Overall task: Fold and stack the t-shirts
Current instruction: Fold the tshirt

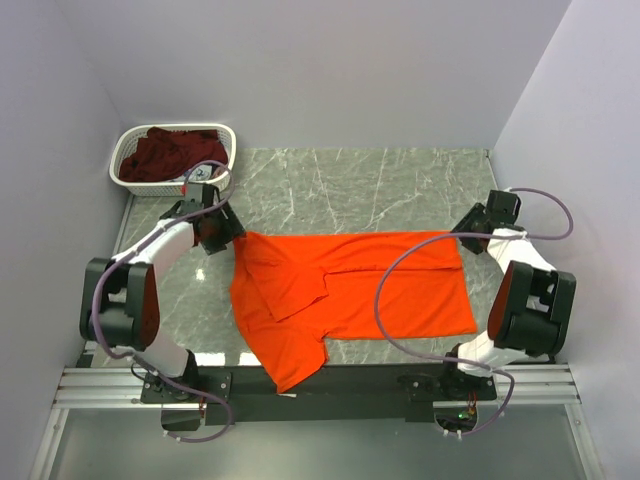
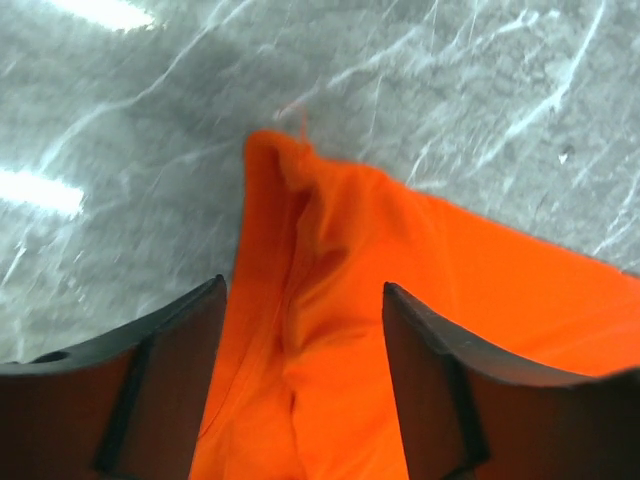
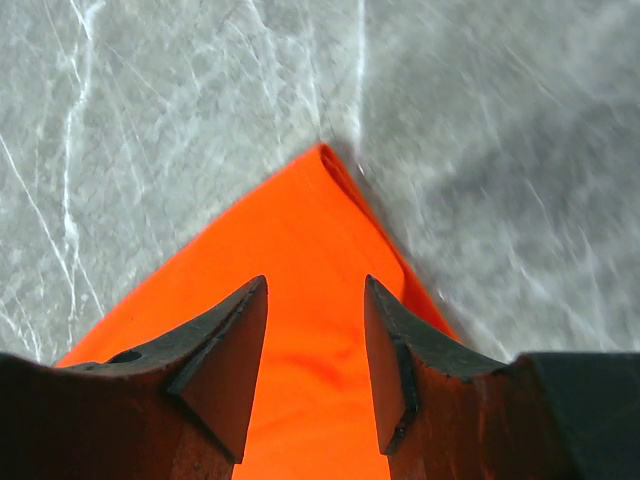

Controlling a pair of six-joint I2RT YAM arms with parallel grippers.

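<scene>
Your orange t-shirt [image 1: 380, 290] lies spread across the table [image 1: 350, 185]. Your left pincer [image 2: 305, 300] hovers over its far left corner, jaws well apart, gripping nothing. Your right pincer [image 3: 315, 290] is over the far right corner, jaws parted, cloth beneath but unpinched. The maroon t-shirt [image 1: 175, 155] sits bunched in the white basket [image 1: 228, 150].

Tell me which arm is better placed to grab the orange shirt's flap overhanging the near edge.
Likely left: the overhang lies nearer the left gripper, open at the far left corner of the orange shirt. The right gripper sits at the far right corner.
</scene>
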